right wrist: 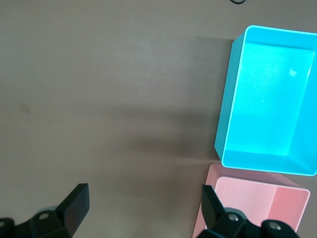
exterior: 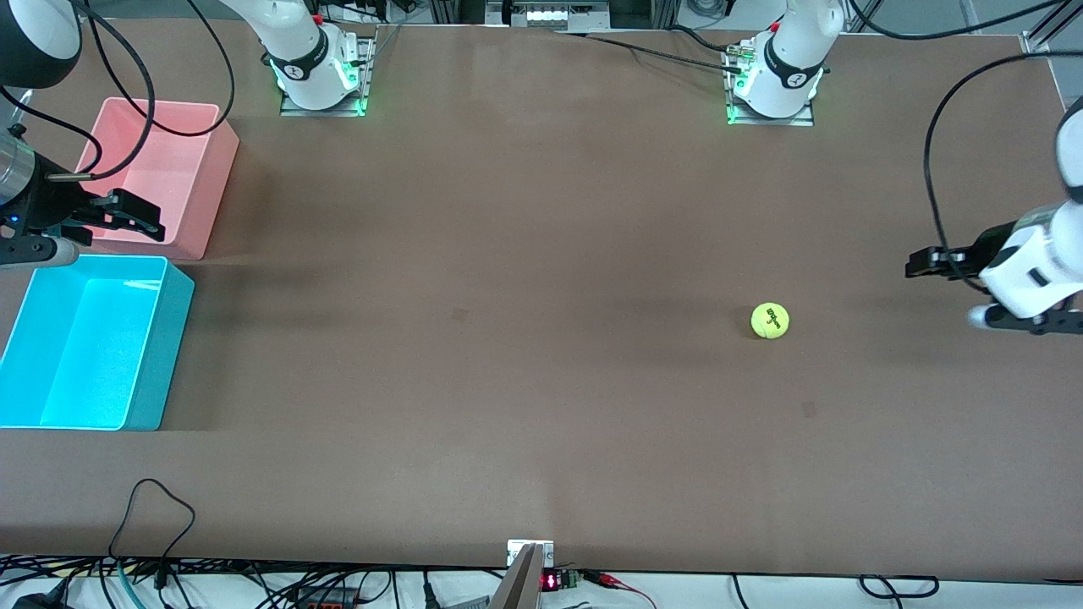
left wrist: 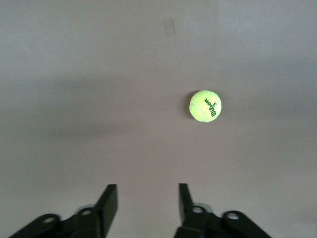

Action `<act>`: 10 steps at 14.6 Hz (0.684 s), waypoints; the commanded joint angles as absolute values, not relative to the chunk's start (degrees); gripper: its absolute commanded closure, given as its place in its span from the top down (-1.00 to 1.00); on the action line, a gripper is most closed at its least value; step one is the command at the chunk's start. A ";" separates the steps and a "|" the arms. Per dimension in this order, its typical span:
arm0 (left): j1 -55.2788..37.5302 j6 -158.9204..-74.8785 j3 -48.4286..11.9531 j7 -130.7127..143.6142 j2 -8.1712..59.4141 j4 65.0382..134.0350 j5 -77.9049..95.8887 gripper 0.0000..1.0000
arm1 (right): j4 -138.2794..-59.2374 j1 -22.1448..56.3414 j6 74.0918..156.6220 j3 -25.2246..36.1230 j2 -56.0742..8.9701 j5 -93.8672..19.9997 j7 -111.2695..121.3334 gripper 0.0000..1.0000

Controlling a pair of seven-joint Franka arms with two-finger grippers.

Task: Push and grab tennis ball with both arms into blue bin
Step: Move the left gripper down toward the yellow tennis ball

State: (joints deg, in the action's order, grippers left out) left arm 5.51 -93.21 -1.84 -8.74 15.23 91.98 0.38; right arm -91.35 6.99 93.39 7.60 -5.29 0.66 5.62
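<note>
The tennis ball (exterior: 770, 320) lies on the brown table toward the left arm's end, and it shows in the left wrist view (left wrist: 205, 105) ahead of the fingers. My left gripper (exterior: 920, 262) is open and empty above the table, apart from the ball, toward the table's end; its own view (left wrist: 147, 191) shows only table between the fingers. The blue bin (exterior: 85, 355) stands empty at the right arm's end, also in the right wrist view (right wrist: 224, 114). My right gripper (exterior: 145, 218) is wide open and empty in its own view (right wrist: 144, 192), over the pink bin's edge.
A pink bin (exterior: 161, 178) stands empty beside the blue bin, farther from the front camera; it also shows in the right wrist view (right wrist: 252, 208). Cables (exterior: 152, 507) lie at the table's front edge. The arm bases (exterior: 321, 76) stand along the table's back edge.
</note>
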 commanded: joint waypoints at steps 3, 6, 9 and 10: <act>5.27 -104.83 -5.54 -19.05 14.59 104.73 1.05 -1.00 | -92.46 6.77 93.87 7.47 -5.71 0.18 6.50 1.00; 5.27 -111.08 -6.85 -32.12 15.11 110.38 1.05 -1.00 | -92.46 6.85 93.43 7.38 -7.11 0.35 6.59 1.00; 5.71 -116.17 -6.77 -47.49 18.88 110.39 0.36 -1.00 | -92.46 6.94 93.25 7.38 -7.56 0.35 6.59 1.00; 6.06 -119.15 -6.68 -53.73 20.64 110.56 0.18 -1.00 | -92.46 6.94 93.16 7.38 -7.56 0.35 6.59 1.00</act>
State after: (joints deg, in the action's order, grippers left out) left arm 5.08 -115.08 -6.59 -42.48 18.06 110.62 0.34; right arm -92.18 7.05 93.38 7.55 -8.08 0.67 5.62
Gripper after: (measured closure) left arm 0.991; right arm 0.000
